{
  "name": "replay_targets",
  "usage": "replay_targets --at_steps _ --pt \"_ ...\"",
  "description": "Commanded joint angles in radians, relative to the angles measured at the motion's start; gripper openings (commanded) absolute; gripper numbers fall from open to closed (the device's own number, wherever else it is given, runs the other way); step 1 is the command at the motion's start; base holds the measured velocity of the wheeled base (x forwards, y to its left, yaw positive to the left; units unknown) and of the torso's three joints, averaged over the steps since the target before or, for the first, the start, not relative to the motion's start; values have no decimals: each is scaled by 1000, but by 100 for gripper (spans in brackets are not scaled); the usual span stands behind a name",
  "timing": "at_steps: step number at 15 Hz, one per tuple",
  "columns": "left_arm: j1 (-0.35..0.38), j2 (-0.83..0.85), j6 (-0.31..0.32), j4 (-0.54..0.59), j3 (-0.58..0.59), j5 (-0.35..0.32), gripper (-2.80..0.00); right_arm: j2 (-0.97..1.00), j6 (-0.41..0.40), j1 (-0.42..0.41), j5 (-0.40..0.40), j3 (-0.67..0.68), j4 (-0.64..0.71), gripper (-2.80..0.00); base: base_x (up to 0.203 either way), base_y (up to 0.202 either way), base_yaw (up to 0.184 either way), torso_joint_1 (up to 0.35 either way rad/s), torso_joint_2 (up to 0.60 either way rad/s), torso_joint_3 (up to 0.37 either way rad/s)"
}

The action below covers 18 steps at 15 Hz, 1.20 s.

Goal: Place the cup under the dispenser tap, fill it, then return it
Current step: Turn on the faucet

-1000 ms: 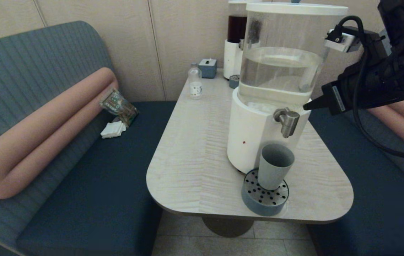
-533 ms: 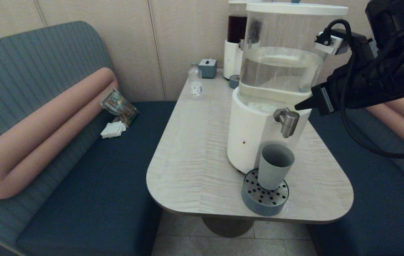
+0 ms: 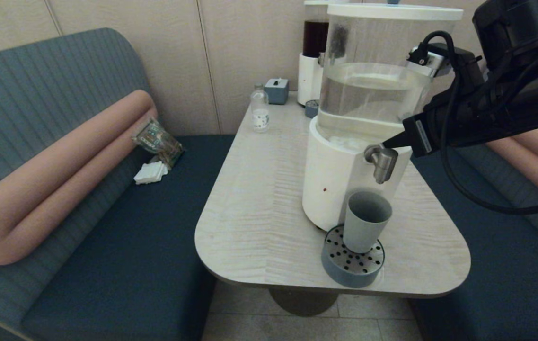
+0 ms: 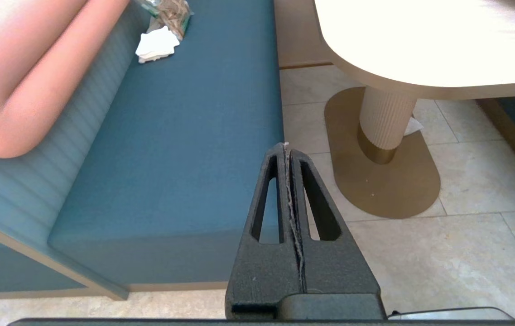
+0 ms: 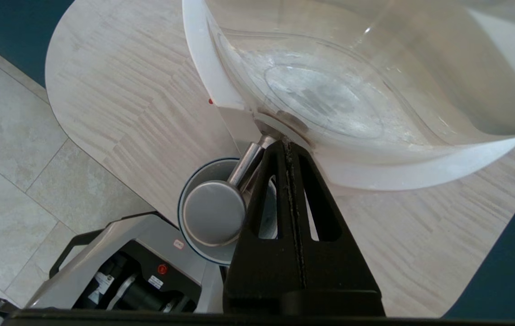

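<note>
The grey-blue cup [image 3: 365, 220] stands upright on the round perforated tray [image 3: 352, 267], right below the steel dispenser tap [image 3: 382, 160] of the big clear-tank dispenser [image 3: 368, 90]. From above, the tap's round top [image 5: 214, 213] covers part of the cup's mouth [image 5: 194, 179]. My right gripper [image 3: 384, 144] is shut with nothing in it; its tip [image 5: 286, 144] sits beside the tap's stem, against the dispenser base. My left gripper [image 4: 286, 147] hangs shut and empty over the bench edge and floor, away from the table.
A slimmer dark-tank dispenser [image 3: 313, 57], a small clear bottle [image 3: 260, 112] and a blue-grey box [image 3: 277, 90] stand at the table's far end. Blue benches [image 3: 127, 227] flank the table. A wrapper and napkin [image 3: 155, 156] lie on the left bench.
My right arm has swung left and slightly down, bringing its shut tip from right of the dispenser to the tap's stem. Cup and tray have not moved.
</note>
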Motion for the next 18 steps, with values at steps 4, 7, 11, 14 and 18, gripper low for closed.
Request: replay_targets --at_steps 4,7,11,14,18 --pt "0 0 1 0 0 0 -280 9 -3 12 4 -1 1 -280 0 0 0 0 0 0" --pt "0 0 1 0 0 0 -280 13 -12 14 4 -3 -13 -280 0 0 0 0 0 0" --pt "-1 0 1 0 0 0 -280 18 -23 15 12 -1 -26 -280 0 0 0 0 0 0" --pt "-1 0 1 0 0 0 -280 23 -19 26 19 -3 -26 -280 0 0 0 0 0 0" --pt "-1 0 1 0 0 0 -280 24 -20 26 61 -3 -26 -280 0 0 0 0 0 0"
